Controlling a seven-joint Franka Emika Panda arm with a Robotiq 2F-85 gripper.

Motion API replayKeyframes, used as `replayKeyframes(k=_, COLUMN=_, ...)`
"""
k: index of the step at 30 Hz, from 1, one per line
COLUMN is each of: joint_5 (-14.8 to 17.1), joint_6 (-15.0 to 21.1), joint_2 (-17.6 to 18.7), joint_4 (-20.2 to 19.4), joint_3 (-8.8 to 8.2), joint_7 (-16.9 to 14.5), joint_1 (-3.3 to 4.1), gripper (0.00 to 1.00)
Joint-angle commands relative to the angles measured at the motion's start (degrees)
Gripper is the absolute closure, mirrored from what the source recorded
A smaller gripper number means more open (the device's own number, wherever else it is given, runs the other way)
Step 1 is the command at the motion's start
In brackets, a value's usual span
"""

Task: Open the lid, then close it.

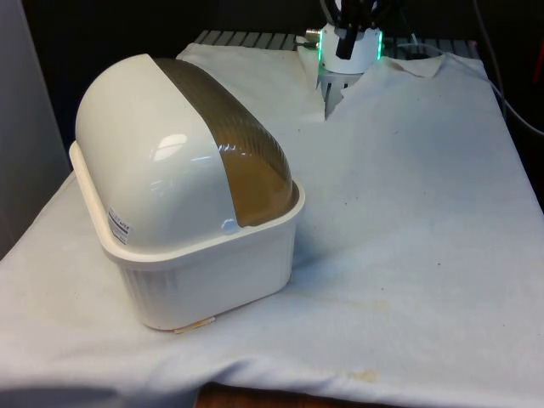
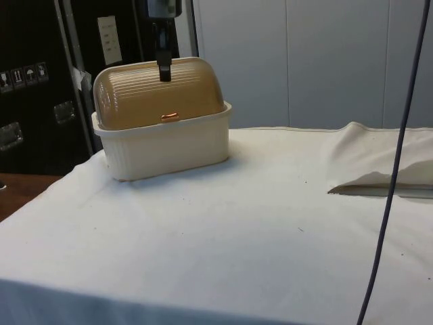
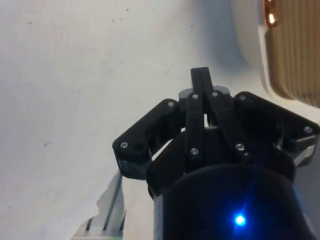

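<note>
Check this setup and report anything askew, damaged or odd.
Nothing is damaged. The cream plastic bread box sits upright, its ribbed amber roll-top lid closed. The white tablecloth is rumpled and folded up at one edge, with faint stains. The black end effector is shut.

1. The desk (image 1: 425, 280) was mostly covered by a white cloth (image 2: 237, 223), which hung down past the near edge in the side view.
2. A cream bread box (image 1: 200, 272) sat straight on the cloth, toward the front view's left, with its ribbed brownish lid (image 2: 159, 98) down over the top.
3. The cloth was kinda rumpled: one fold was lifted up on the side view's right (image 2: 379, 159), and there was a split in it at the far end in the front view (image 1: 327, 106).
4. A few small dark specks and a faint yellowish stain (image 1: 365, 374) showed on the cloth near the front edge.
</note>
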Motion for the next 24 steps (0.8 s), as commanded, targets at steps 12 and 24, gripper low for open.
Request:
replayKeyframes(k=12, joint_5=-6.25, joint_6=2.41, joint_2=-0.97, joint_4=-2.81, joint_3=0.23, joint_7=2.81, joint_1=0.06, gripper=1.00)
replayKeyframes(k=24, joint_5=-13.35, joint_6=3.61, joint_2=-0.57, joint_4=-4.53, joint_3=0.63, joint_7=8.14, joint_1=0.06, gripper=1.00)
